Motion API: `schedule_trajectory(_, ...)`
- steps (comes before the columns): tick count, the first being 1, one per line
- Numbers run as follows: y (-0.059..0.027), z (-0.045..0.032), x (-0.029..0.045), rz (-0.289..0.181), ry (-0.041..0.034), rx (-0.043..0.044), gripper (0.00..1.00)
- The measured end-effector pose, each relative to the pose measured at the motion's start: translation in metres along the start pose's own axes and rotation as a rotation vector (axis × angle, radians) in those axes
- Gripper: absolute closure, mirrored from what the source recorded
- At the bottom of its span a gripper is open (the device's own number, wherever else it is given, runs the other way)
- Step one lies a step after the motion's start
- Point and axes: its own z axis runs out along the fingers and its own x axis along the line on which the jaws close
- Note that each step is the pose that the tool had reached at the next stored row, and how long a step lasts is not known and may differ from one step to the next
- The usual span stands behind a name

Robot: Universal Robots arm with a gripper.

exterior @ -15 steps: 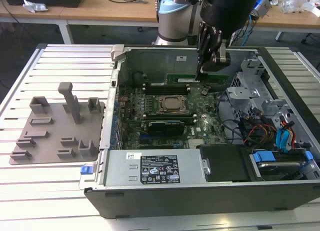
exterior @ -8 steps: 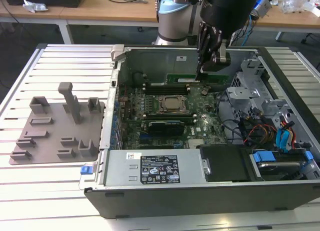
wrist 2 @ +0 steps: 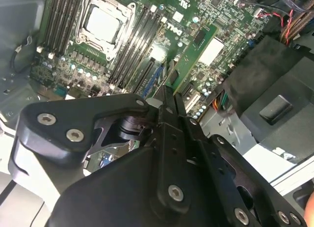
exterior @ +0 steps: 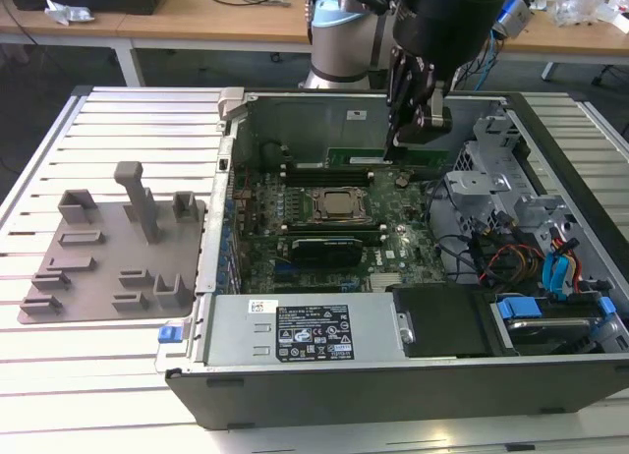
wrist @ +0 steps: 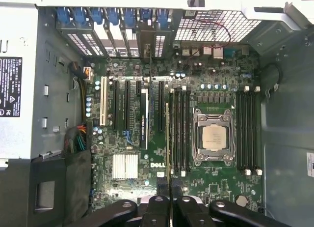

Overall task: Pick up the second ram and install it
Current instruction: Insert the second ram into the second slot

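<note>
— Fingers, exterior view?
— Clenched on the second ram, held level above the motherboard inside the open computer case, just beyond the processor. Well apart from the grey tray lying on the bench toward the exterior view's left.
— Second wrist view?
— Pinched tight around the middle of the second ram, green face showing, slanting out over the motherboard beside the dark memory slots.
— First wrist view?
— Shows the second ram edge-on, a thin line running out from the closed fingers, parallel to the memory slots just beside the processor. Cannot tell whether touching a slot or apart from it.
</note>
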Motion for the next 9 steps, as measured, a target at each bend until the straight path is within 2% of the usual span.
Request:
schedule_trajectory(3, -0.0006, 0.0075, 0.0002, 0.0, -0.0001, 0.0, 0.87)
schedule_trajectory(9, -0.001, 0.013, 0.0004, 0.0, -0.0002, 0.0, 0.87)
